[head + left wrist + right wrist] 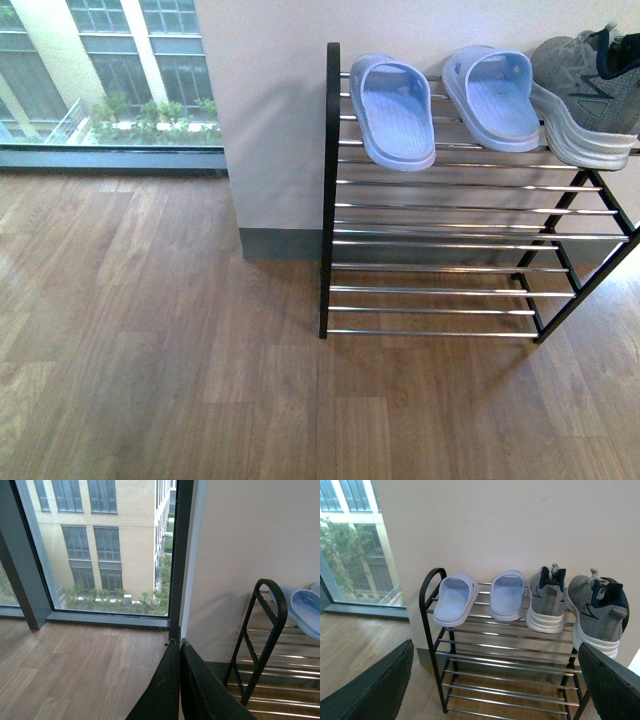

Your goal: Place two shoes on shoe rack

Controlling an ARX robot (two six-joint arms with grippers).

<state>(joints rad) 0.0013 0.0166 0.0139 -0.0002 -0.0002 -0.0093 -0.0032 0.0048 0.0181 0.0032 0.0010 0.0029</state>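
Shoes sit in a row on the top rods of the black metal shoe rack with shiny chrome bars (pixel 510 650), which stands on the brown wood floor (pixel 150 350) against a pale wall (pixel 510 525). First from the window side come two pale blue rubber slide sandals, the left slide (pixel 454 599) and the right slide (pixel 507 594), lying side by side. Next to them are two grey knit sneakers with white soles, the near sneaker (pixel 546 600) and the far sneaker (pixel 596 611), heels facing out. The lower rods hold nothing. The left gripper (pixel 179 680) is squeezed closed with its two dark fingers pressed together, holding nothing. The right gripper (pixel 495 690) is spread wide apart and holds nothing. A big window (pixel 100 545) shows a tan building outside.
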